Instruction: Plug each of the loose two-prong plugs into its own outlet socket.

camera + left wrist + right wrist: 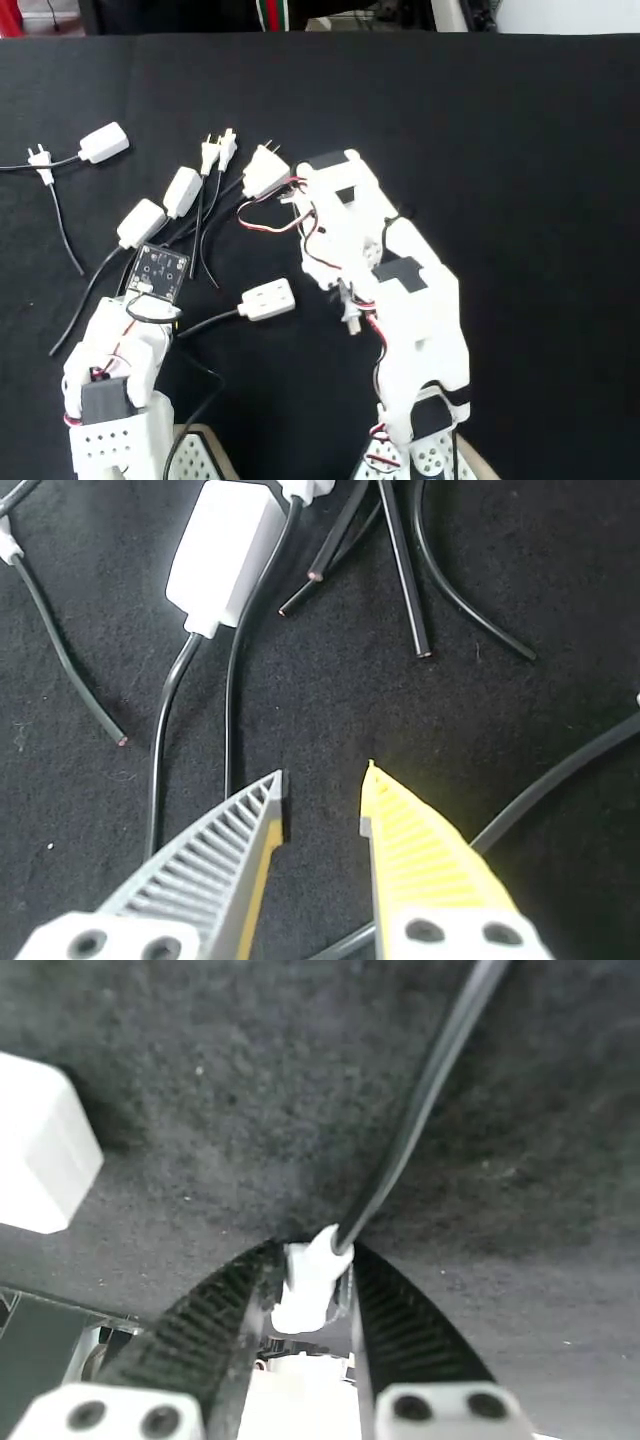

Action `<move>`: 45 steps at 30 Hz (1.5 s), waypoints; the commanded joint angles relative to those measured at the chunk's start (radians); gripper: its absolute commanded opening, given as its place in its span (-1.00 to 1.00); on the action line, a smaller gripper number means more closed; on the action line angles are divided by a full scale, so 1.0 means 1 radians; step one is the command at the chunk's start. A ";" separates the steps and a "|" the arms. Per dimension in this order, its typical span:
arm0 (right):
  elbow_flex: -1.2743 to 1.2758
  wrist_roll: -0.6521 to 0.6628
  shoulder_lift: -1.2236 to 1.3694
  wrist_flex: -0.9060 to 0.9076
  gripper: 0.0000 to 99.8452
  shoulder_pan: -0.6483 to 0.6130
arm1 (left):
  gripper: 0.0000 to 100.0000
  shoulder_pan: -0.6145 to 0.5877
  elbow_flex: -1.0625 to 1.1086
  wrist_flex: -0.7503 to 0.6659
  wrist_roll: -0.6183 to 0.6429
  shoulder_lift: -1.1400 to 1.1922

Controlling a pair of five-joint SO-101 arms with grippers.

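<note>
Plug (305, 1285) pinched in right claw (312, 1260) over surface (200, 1080) | long axis along claw, cord (420, 1110) leading away, prongs hidden | left claw (322, 780) parted, empty, near outlet socket (220, 555)

The plug (308, 1285) is white, cord (430, 1090) and cloth (250, 1080) black, left tool (325, 780) (ribbed) grey and yellow.

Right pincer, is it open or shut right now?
Shut. The right pincer is squeezing a small white plug, with both sides pressed against it.
</note>
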 commanded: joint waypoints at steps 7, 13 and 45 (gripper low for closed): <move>-0.019 -0.043 -0.064 0.040 -0.73 -0.011 | -0.73 -0.004 0.002 0.002 -0.005 -0.003; -0.028 -0.044 -0.064 0.040 -0.75 -0.011 | -0.73 -0.004 0.004 0.000 -0.005 -0.003; 0.048 -0.143 -0.117 0.041 -0.75 -0.130 | -0.73 -0.005 0.004 0.000 -0.005 -0.003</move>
